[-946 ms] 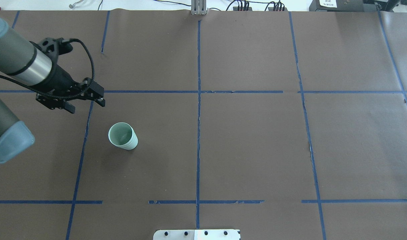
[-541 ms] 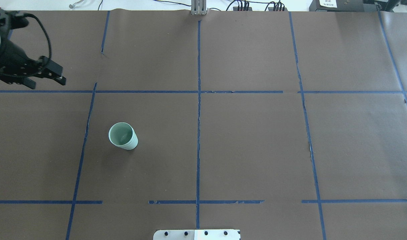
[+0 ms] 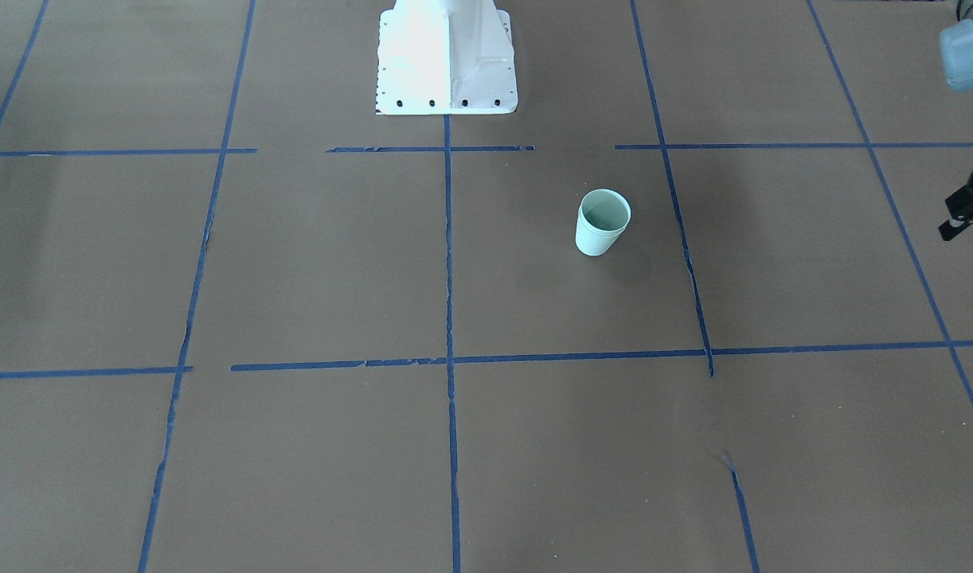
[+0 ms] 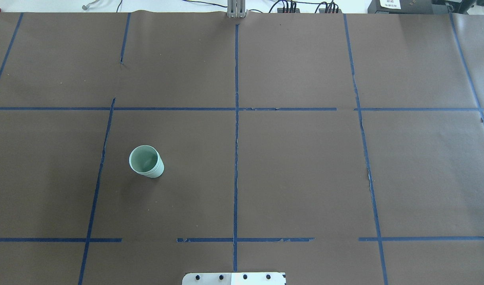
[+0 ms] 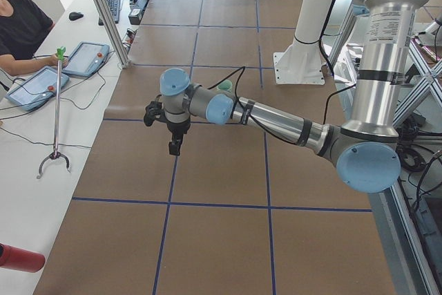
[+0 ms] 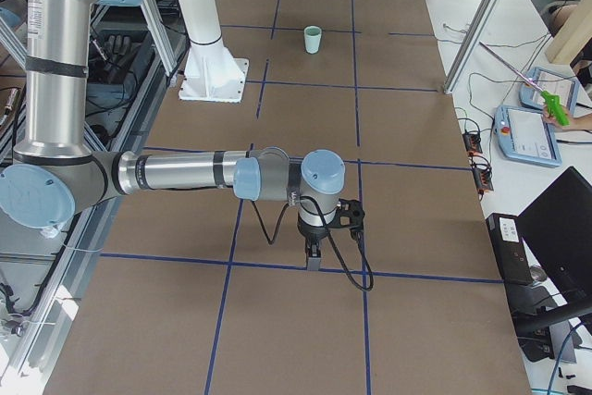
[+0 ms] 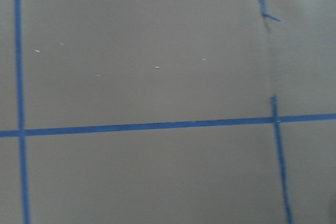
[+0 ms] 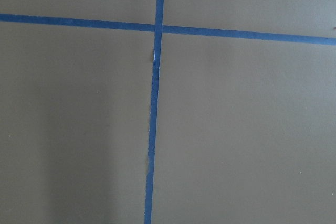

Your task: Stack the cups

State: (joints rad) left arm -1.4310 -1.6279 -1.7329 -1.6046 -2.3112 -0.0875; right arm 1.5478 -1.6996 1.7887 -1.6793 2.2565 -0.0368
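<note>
Only one pale mint-green cup (image 4: 146, 161) shape shows, upright on the brown paper left of centre. It also shows in the front view (image 3: 602, 222), the left side view (image 5: 224, 86) and the right side view (image 6: 314, 40). I cannot tell whether a second cup sits inside it. My left gripper (image 5: 174, 148) hangs over the table's left end, well away from the cup. Only a black edge of it (image 3: 964, 211) shows in the front view, but it is open. My right gripper (image 6: 313, 256) points down over the far right end; I cannot tell its state.
Blue tape lines (image 4: 236, 118) divide the brown paper into squares. The robot's white base plate (image 3: 447, 56) stands at the near middle edge. Both wrist views show only paper and tape. One operator with tablets (image 5: 31, 84) sits at a side table.
My left arm and gripper have drawn back to the left and up, out of the overhead view. The cup has not moved.
</note>
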